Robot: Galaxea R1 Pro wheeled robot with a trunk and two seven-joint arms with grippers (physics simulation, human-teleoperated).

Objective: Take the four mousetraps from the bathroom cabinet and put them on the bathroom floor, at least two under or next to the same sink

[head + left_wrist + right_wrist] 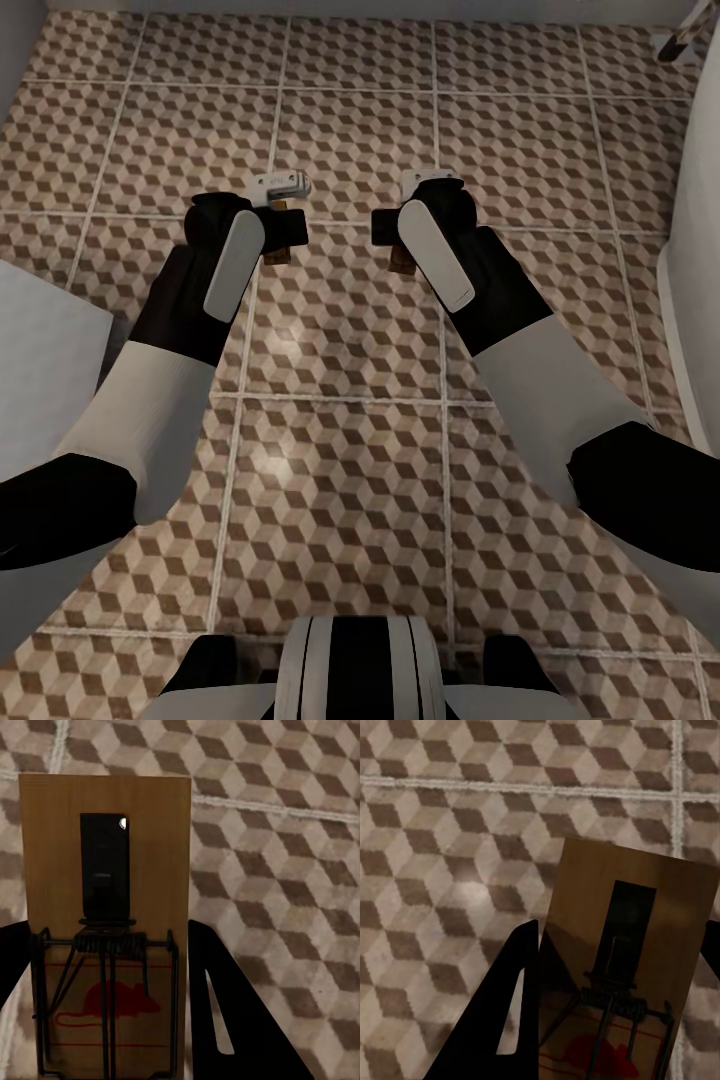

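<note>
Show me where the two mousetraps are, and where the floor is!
Left mousetrap [105,907], left wrist view: middle of its wooden board, on the dark plate.
Right mousetrap [622,937], right wrist view: middle of its wooden board.
Bathroom floor [340,330], head view: bare cube-patterned tile between the arms.

light: dim, even | glare: soft floor [330,470] sheen | focus: slightly blurred

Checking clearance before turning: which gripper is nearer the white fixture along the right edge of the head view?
Right. The right gripper hangs closer to the white fixture; the left gripper is farther across the floor.
</note>
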